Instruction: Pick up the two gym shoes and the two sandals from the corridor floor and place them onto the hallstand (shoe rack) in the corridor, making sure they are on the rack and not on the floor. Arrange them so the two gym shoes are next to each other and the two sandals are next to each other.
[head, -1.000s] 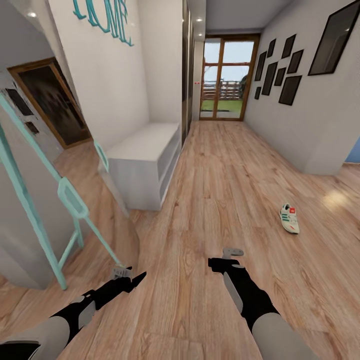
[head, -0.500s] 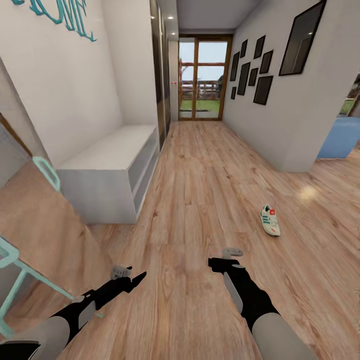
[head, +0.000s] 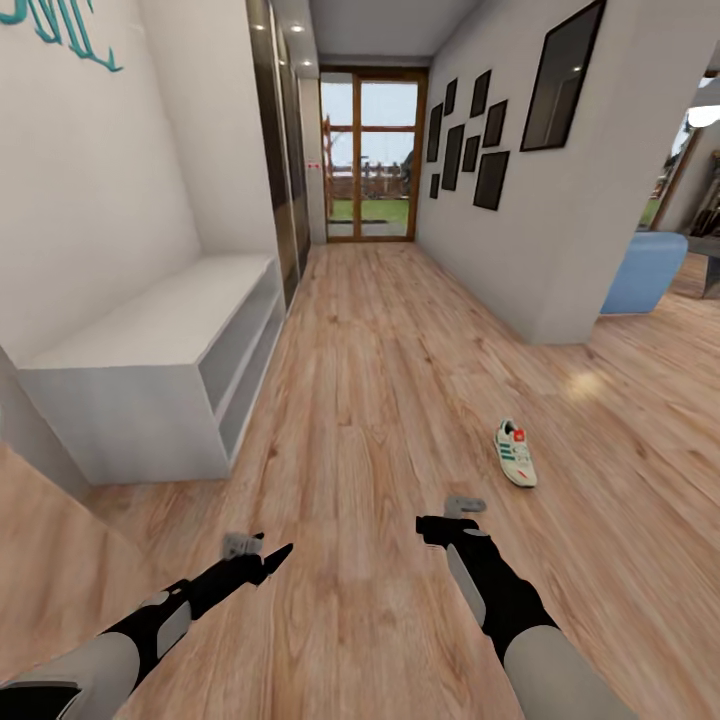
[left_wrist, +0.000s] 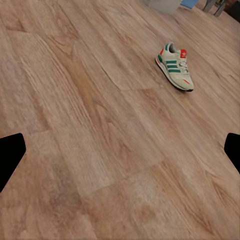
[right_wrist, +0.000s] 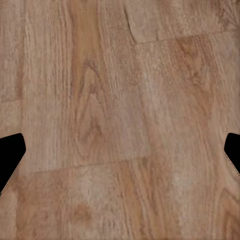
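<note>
Sneaker (head: 516, 452) is lying on floor (head: 380, 400), nearer centre as the camera is swinging right. Rack (head: 160, 380) is standing left. Both claws, left (head: 262, 556) and right (head: 452, 516), are hanging open, empty.

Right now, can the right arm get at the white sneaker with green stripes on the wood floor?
Probably not yet. The white green-striped sneaker lies alone on bare wood-plank floor, nothing blocking it, but it sits ahead and right of the open right gripper, apparently beyond reach without rolling closer.
</note>
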